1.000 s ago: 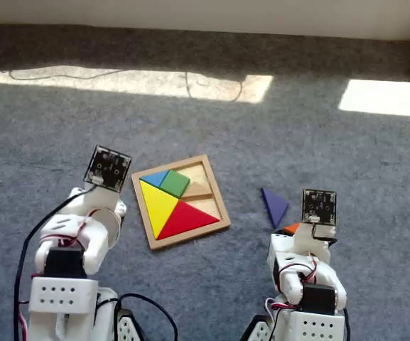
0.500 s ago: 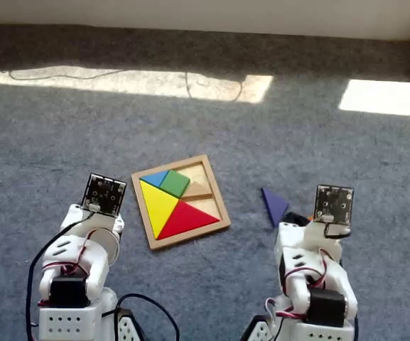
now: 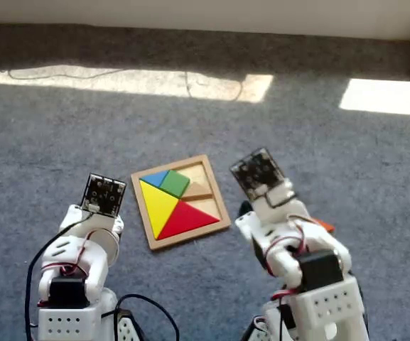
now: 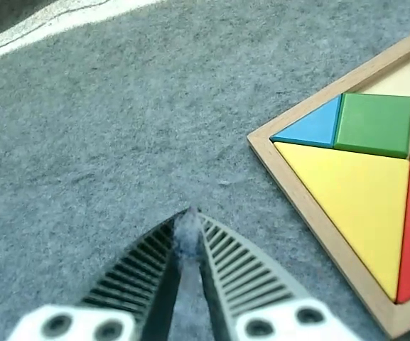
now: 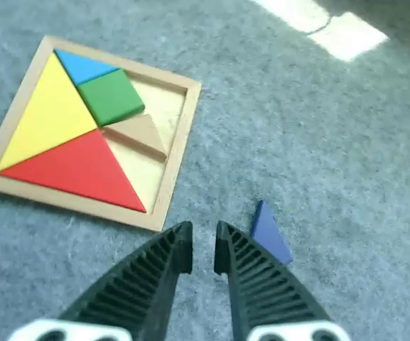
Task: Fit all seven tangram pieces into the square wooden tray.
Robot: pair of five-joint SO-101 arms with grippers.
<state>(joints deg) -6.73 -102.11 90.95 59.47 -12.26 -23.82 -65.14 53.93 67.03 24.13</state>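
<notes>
As seen from above, locate on grey carpet [image 3: 332, 142] square wooden tray [image 3: 142, 211] holding yellow triangle [image 3: 158, 202], red triangle [image 3: 187, 217], green square [image 3: 176, 183], light blue triangle [image 3: 156, 177] and tan piece [image 3: 196, 190]; left gripper [image 4: 188, 215] just beside tray, pinched closed, empty; right gripper [image 5: 200, 238] slightly parted, empty, near loose dark blue triangle [image 5: 268, 231].

Within the tray [image 3: 191, 236], one large triangle [image 3: 158, 207] lay along the left side, a second large triangle [image 3: 185, 219] along the near side, and a square piece [image 3: 176, 183] at the far side. A loose triangle [image 5: 270, 231] lay on the worktop right of the tray, just beside the right pincer [image 5: 203, 245]. The left pincer [image 4: 188, 220] hung left of the tray.
</notes>
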